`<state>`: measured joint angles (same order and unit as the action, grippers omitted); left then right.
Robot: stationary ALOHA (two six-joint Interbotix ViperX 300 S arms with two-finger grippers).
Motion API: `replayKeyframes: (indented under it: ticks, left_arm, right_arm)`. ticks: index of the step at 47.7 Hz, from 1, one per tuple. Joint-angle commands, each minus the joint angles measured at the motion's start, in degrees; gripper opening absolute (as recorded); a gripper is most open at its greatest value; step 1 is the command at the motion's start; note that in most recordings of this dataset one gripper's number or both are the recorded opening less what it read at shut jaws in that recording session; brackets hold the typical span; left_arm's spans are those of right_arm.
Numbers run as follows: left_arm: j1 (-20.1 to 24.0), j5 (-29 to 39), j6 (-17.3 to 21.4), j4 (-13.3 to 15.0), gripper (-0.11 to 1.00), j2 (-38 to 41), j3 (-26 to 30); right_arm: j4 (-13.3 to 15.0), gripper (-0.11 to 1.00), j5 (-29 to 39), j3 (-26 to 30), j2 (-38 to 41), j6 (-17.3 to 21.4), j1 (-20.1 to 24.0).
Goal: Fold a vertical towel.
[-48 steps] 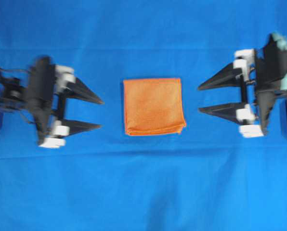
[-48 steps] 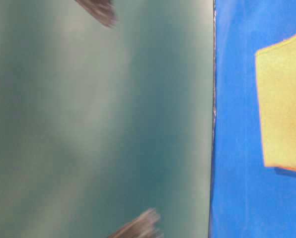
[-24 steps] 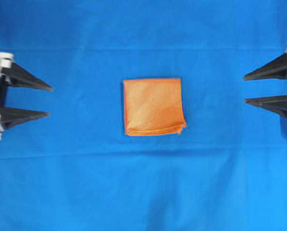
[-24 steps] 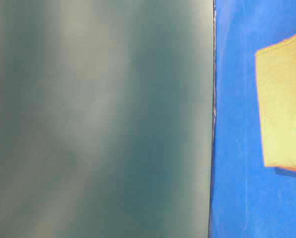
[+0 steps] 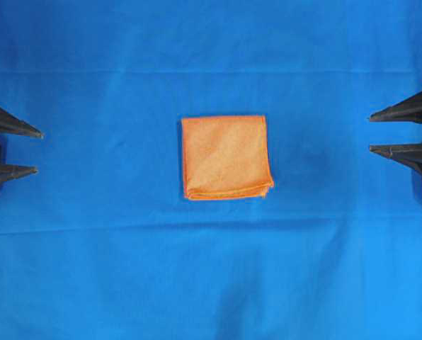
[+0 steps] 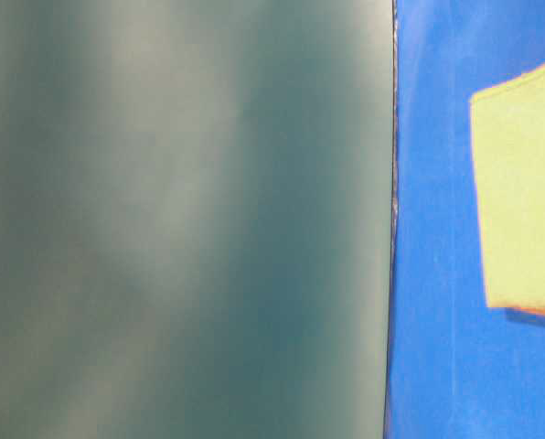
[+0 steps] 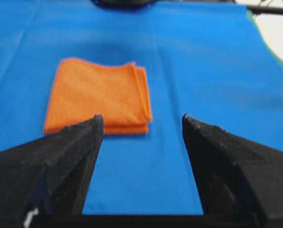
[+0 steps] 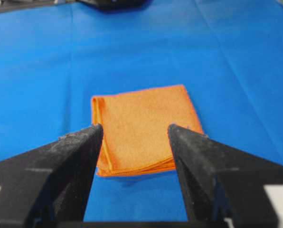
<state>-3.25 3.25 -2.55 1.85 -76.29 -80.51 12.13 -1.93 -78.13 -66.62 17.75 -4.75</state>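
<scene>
The towel [image 5: 226, 157] lies folded into a small orange square in the middle of the blue sheet, its layered edges along the near and right sides. Nothing touches it. My left gripper [image 5: 38, 151] stands open at the left edge of the overhead view, far from the towel. At the right edge my right gripper [image 5: 371, 133] is open too, equally far off. In the left wrist view the towel [image 7: 96, 95] lies beyond the empty open gripper [image 7: 142, 118]. In the right wrist view the towel [image 8: 141, 111] shows past the open gripper [image 8: 136, 127]. The table-level view catches a towel [image 6: 519, 201] corner.
The blue sheet [image 5: 211, 283] covers the whole table, with faint creases running across it. A blurred grey-green surface [image 6: 181, 219] fills the left of the table-level view. The opposite arm's dark base [image 7: 125, 2] shows at the top of the left wrist view.
Both grippers have drawn back from beside the towel to the left and right edges of the overhead view, staying open. The towel has not moved.
</scene>
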Motion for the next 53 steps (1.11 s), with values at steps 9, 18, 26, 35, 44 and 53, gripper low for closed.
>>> replayKeyframes:
  ticks: [9,18,26,35,44,53]
  left_arm:
    - [0.3,-0.3,0.0,-0.2,0.59,0.4,0.3]
    - [0.3,-0.3,0.0,-0.2,0.58,0.4,0.3]
    - [0.2,-0.3,0.0,-0.2,0.58,0.4,0.3]
    - [0.3,-0.3,0.0,-0.2,0.58,0.4,0.3]
    - [0.3,-0.3,-0.1,-0.2,0.58,0.4,0.2]
    - [0.3,-0.4,-0.1,-0.2,0.58,0.4,0.3]
  right_arm:
    - [-0.4,0.61,-2.4,-0.2,1.9,0.1,-0.2]
    - [-0.3,0.61,-2.1,0.0,1.8,0.0,-0.2]
    - [-0.3,0.61,-1.9,-0.2,1.8,0.0,-0.2]
    - [-0.3,0.61,-2.0,-0.1,1.8,0.0,-0.2]
    - [-0.2,0.61,-1.8,-0.2,1.8,0.0,-0.2]
    - [-0.2,0.61,-1.4,-0.1,1.8,0.0,-0.2]
